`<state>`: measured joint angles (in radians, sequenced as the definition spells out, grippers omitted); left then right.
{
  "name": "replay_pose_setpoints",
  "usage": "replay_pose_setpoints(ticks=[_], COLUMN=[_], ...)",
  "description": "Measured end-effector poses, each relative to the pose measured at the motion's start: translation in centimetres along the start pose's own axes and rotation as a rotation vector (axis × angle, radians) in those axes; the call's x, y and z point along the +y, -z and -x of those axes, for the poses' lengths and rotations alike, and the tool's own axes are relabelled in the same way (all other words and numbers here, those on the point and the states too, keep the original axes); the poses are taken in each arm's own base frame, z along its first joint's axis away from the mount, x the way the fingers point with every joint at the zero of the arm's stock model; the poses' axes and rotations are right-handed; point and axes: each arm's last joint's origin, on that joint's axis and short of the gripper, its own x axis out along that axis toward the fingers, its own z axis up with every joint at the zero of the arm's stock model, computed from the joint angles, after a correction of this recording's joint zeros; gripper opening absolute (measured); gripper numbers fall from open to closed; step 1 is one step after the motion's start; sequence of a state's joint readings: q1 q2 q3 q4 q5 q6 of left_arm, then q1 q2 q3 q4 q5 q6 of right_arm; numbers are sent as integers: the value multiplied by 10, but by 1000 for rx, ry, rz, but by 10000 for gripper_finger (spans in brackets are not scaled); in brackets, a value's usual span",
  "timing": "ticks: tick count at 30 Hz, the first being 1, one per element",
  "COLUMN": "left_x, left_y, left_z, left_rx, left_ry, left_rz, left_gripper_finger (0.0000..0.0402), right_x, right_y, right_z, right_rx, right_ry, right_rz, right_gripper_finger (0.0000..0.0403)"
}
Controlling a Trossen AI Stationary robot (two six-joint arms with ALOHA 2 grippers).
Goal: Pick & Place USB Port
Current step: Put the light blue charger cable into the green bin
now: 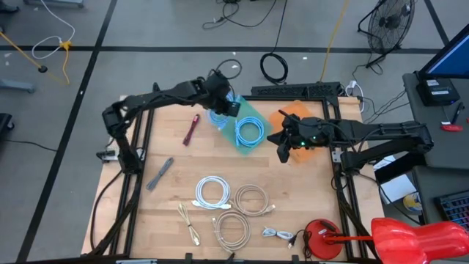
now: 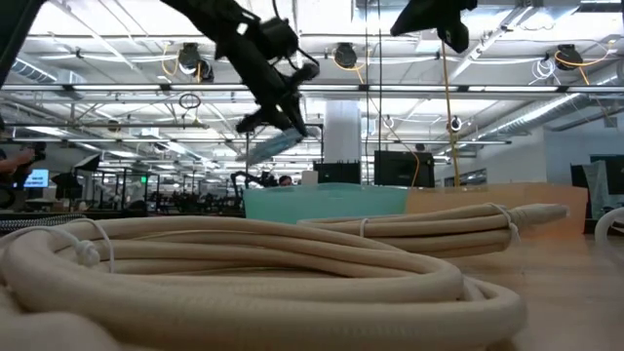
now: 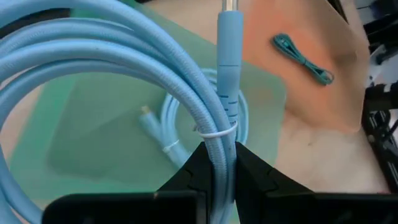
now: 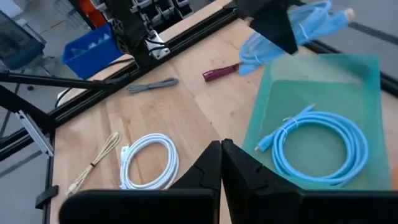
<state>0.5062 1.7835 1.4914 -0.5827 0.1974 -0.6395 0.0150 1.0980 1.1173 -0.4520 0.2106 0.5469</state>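
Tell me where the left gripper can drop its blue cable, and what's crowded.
The left gripper holds a light blue cable above the green tray. One blue coil fills the tray's near part; its far end looks bare. The near table edge is crowded with white coils and beige coils.

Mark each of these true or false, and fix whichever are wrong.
1. The left gripper is shut on a light blue cable. True.
2. The green tray holds nothing. False: a coiled light blue cable lies in it.
3. The right gripper carries a white cable. False: its fingers are shut on nothing; the white cable coil lies on the table.
4. A small teal cable lies on the orange tray. True.
5. The maroon item lies inside the green tray. False: it lies on the wooden table, outside the tray.
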Motion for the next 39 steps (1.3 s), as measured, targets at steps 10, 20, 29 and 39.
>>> replay_pose_setpoints(ticks=[10, 20, 29, 39], left_x=[6, 15, 6, 10], left_y=[6, 3, -7, 0], left_z=[-51, -50, -50, -55], left_rx=[61, 44, -39, 7], left_ry=[14, -56, 59, 77], left_rz=[42, 41, 4, -14], left_gripper_finger=[34, 34, 34, 34], right_x=[0, 6, 6, 6], right_y=[9, 12, 11, 13], right_z=[-7, -5, -5, -5], right_rx=[8, 12, 5, 21], right_ry=[-42, -64, -67, -60], right_rz=[-52, -41, -32, -12], right_gripper_finger=[0, 0, 0, 0])
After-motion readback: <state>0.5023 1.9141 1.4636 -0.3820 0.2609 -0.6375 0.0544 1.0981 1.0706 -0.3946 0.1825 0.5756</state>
